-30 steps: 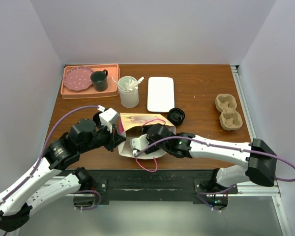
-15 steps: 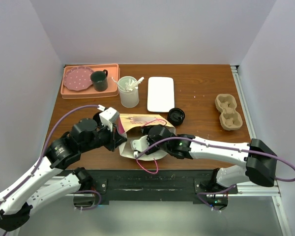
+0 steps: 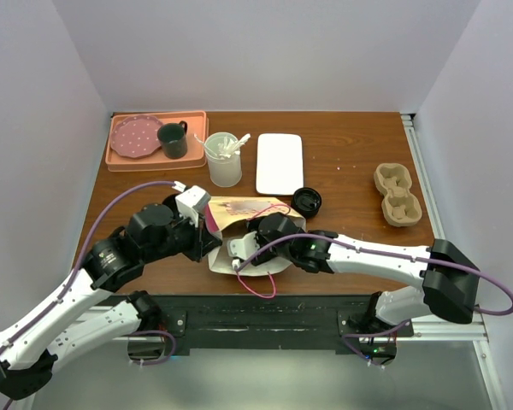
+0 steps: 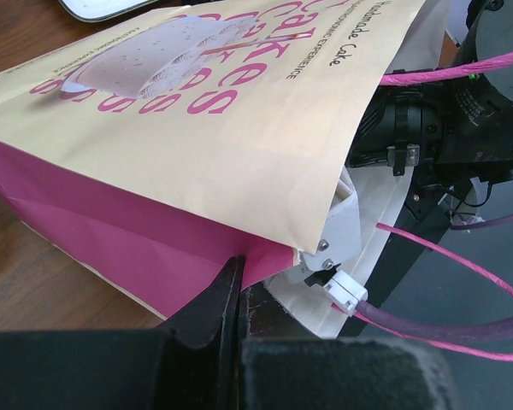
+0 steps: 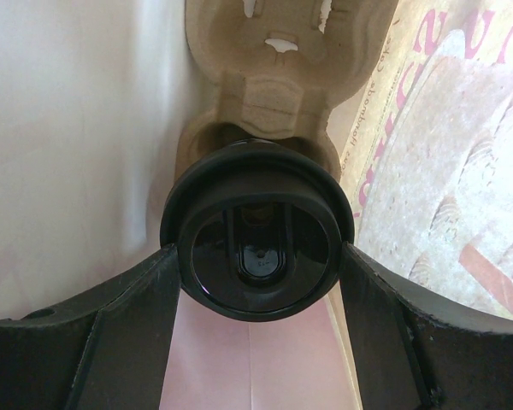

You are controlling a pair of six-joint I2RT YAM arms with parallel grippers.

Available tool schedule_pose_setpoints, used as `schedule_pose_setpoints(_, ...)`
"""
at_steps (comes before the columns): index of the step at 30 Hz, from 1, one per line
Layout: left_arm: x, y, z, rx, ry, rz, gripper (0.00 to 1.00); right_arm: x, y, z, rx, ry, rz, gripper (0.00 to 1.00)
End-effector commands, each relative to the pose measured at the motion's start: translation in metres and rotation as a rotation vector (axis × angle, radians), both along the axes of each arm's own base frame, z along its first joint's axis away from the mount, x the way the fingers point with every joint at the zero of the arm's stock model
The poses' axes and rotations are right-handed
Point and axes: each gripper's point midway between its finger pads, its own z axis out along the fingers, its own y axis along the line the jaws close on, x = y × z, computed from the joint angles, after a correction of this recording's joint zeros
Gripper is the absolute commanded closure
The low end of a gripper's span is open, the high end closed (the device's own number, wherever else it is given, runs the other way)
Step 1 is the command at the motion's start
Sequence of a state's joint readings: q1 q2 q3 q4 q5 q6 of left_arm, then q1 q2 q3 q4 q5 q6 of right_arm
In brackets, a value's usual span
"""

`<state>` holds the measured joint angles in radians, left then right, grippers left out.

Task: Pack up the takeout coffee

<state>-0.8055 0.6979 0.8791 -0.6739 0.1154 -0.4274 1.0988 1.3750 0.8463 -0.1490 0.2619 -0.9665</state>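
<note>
The coffee cup [image 5: 258, 252], seen end-on with its black lid [image 5: 207, 201] toward the wrist camera, is inside the paper bag [image 3: 239, 213]. The bag lies on its side at about 6 o'clock on the desk [image 3: 350, 154]. The cup is at the near well of the cardboard cup carrier [image 5: 265, 77] that is already in the bag, but the lid hides whether its base is fully down in that well. That is where I judge the risk to lie. If the cup is let go while only perched on the well's rim, it could tip or roll in the lying bag, and the lid could pop and spill into the paper. A harder push could also shove the light carrier deeper rather than seat the cup. Drawing the right arm [image 3: 368, 254] out is the other hazard. Its wrist fills much of the bag's mouth and a pink cord [image 3: 258, 289] loops just beside it, so bag or carrier could be dragged toward the desk's near edge. The right jaws stand wide, one finger [image 5: 111, 333] at 9 o'clock of the lid and the other at 3 o'clock, both against it, so the cup is held. The left jaws are closed flat on the bag's pink side fold at the mouth, pinching the paper. A slip there would let the top sheet sag onto the right wrist. Further out, a small black round thing [image 3: 307, 202], lid or cup I cannot tell, sits at 2 o'clock of the bag, and a spare carrier [image 3: 398, 195] sits at 3 o'clock of the desk.
</note>
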Motion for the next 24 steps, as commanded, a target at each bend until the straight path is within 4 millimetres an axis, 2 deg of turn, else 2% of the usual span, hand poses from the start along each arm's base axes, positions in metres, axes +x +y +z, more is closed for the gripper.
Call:
schedule_pose_setpoints(1, 0.002, -0.009, 0.026, -0.066, -0.036, -0.017, 1.00, -0.008, -0.010, -0.030, -0.053, 0.090, 0.002, 0.55)
schedule_pose_setpoints(7, 0.003, -0.010, 0.026, -0.062, -0.037, -0.021, 1.00, -0.009, -0.008, -0.038, -0.073, 0.116, 0.014, 0.55)
schedule_pose_setpoints(12, 0.005, -0.011, 0.028, -0.060, -0.041, -0.019, 1.00, -0.006, -0.004, -0.040, -0.074, 0.121, 0.012, 0.48)
schedule_pose_setpoints(24, 0.007, -0.008, 0.029, -0.044, -0.054, -0.009, 1.00, -0.002, -0.012, -0.054, -0.103, 0.158, -0.016, 0.51)
